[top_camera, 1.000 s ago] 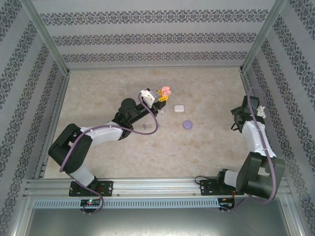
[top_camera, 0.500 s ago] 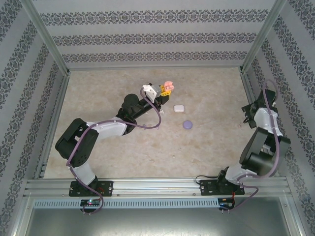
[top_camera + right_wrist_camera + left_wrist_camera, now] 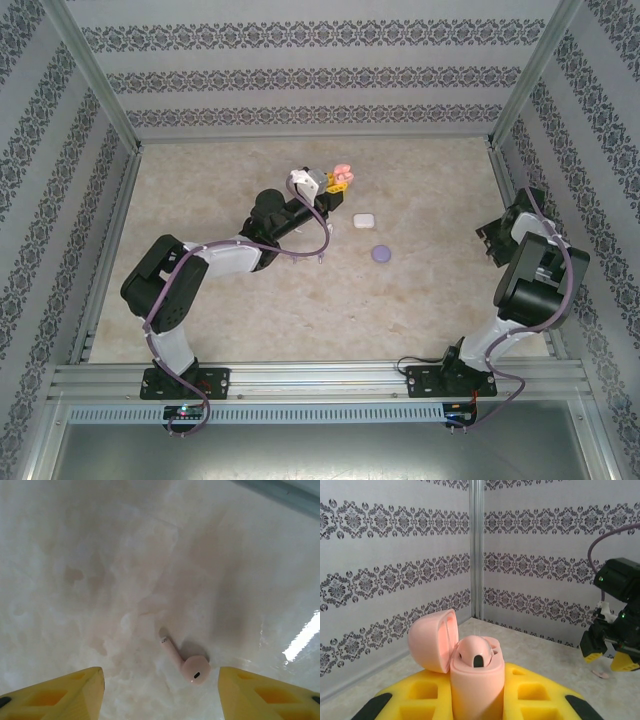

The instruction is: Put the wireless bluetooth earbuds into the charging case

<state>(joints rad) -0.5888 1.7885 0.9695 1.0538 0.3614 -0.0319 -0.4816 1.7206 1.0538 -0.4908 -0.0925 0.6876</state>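
- My right arm [image 3: 535, 285] now sits folded up tight at the desk's [image 3: 420, 300] right edge. A second ago its elbow hung lower and nearer the base.
- My right jaws are released. From the right wrist, their yellow fingers [image 3: 65, 692] stand wide apart at the bottom corners, clamping nothing.
- A pink earbud [image 3: 189, 666] lies flat on the desk between those fingers and a little ahead of them. Its stem points up-left in the right wrist view, and neither finger touches it.
- My left arm [image 3: 230, 255] reaches toward the middle of the desk. Its shoulder link stands more upright than a second ago, and the wrist has pushed slightly farther out.
- The purple case [image 3: 380, 254] rests shut on the desk, in the same spot as before.
- Just beyond it sits the white case [image 3: 363, 220], also shut and unmoved.
- Farther still, my left jaws are clenched on the pink case [image 3: 476, 680], with yellow pads [image 3: 425, 695] hugging its body on both sides. It is held upright off the desk, a touch farther away than a second ago.
- Its lid [image 3: 432, 640] hangs open to the left. Something pink with a dark slot sits in one well, and I cannot tell about the other well.
- Past the case, the left wrist view shows the same earbud lying below my right jaws.
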